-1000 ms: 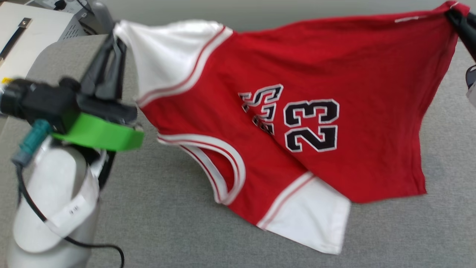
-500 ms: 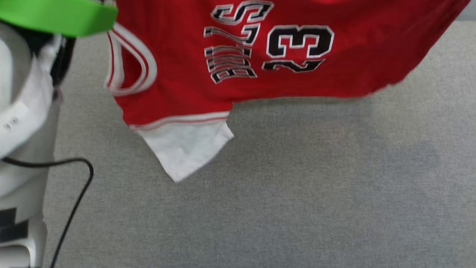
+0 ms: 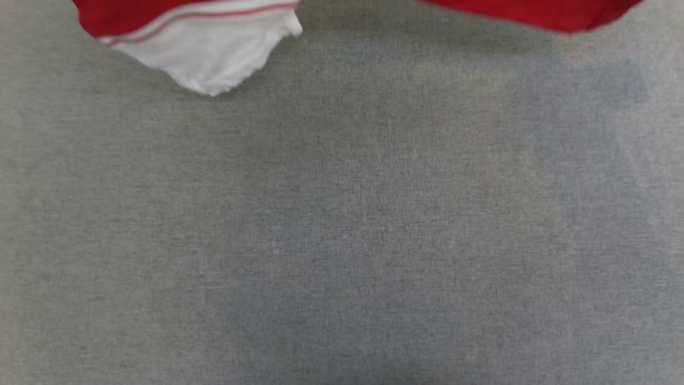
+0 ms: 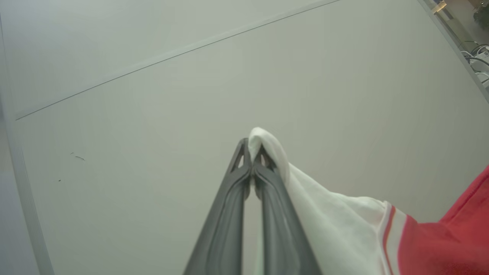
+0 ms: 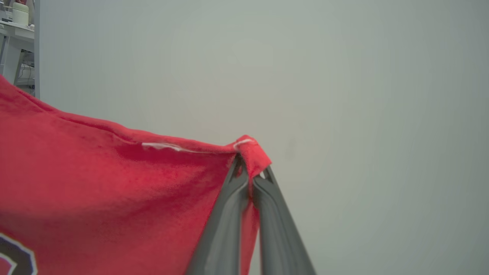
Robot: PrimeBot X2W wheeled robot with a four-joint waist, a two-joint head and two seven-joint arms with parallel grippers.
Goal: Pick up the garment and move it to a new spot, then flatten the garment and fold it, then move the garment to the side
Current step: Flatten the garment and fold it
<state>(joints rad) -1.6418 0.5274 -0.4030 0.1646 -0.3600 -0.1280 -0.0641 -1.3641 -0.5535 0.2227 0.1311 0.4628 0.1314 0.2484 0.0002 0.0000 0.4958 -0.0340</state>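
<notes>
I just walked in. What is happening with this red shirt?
The robot holds the red jersey T-shirt spread between both grippers. The left gripper is shut on a white sleeve, the right gripper on a red corner. Its lower sleeve hangs over the grey cloth surface; it is not yet laid flat.

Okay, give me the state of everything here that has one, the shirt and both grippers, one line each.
garment: lifted, spread out between the two grippers, unfolded.
left gripper: fingers shut on the edge of the garment's white sleeve.
right gripper: fingers shut on a red corner of the garment.
</notes>
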